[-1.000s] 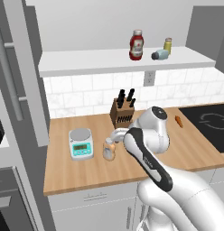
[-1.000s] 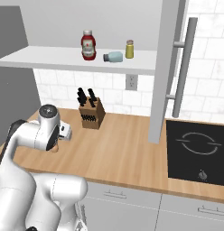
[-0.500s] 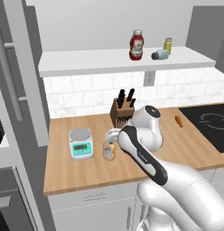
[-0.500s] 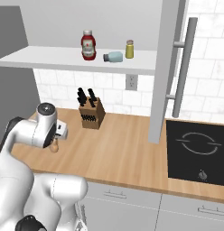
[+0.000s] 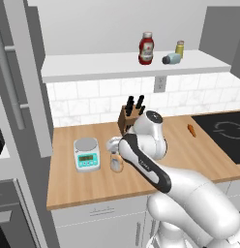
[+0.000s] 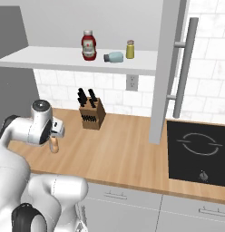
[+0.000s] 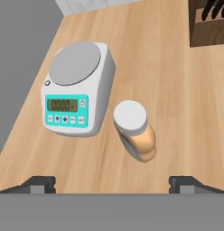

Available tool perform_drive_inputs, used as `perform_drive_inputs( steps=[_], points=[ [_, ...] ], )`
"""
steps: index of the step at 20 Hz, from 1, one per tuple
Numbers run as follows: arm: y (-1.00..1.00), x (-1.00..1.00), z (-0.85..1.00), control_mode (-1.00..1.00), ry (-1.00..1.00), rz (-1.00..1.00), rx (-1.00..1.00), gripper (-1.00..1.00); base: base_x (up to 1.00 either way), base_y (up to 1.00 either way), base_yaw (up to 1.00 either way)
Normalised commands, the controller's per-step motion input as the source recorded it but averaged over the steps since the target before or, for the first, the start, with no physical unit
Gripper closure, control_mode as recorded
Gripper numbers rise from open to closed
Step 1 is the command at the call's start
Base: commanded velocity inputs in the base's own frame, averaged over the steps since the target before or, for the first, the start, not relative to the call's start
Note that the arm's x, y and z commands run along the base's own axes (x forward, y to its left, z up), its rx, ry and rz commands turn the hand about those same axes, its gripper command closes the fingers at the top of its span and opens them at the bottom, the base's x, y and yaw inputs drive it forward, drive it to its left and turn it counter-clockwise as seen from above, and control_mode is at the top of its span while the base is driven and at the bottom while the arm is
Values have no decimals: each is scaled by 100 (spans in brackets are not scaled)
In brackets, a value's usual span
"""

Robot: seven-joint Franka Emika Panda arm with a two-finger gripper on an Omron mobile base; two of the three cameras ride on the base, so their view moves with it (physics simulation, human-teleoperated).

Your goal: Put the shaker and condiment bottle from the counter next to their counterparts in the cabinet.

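Counter [image 5: 189,150] holding kitchen scale [image 7: 77,90], condiment bottle [image 7: 134,128] standing just beside it, upright. Gripper [image 7: 111,182] hanging right above bottle, jaws spread wide, gripping nothing. Looks like more lining up next, cap ahead of fingers.

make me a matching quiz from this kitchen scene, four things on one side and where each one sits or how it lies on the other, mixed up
Things:
1. shaker
2. condiment bottle
3. ketchup bottle
4. knife block

Places or states:
A. upright on the counter beside the kitchen scale
B. lying on its side on the cabinet shelf
C. on the counter against the tiled wall
D. upright on the cabinet shelf, left of the yellow shaker

Pairs: 1-B, 2-A, 3-D, 4-C
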Motion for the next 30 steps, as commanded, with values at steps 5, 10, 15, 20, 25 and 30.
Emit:
perform_drive_inputs(
  steps=[5, 10, 15, 20, 25, 30],
  points=[
    [-4, 13, 0, -100, 0, 0, -2, -100, 0, 0, 0],
    [-11, 6, 0, -100, 0, 0, 0, -100, 0, 0, 0],
    [0, 5, 0, -100, 0, 0, -1, -100, 0, 0, 0],
    [1, 14, 0, -100, 0, 0, -4, -100, 0, 0, 0],
    [0, 14, 0, -100, 0, 0, -3, -100, 0, 0, 0],
    [0, 7, -6, -100, 0, 0, -3, -100, 0, 0, 0]
  ],
)
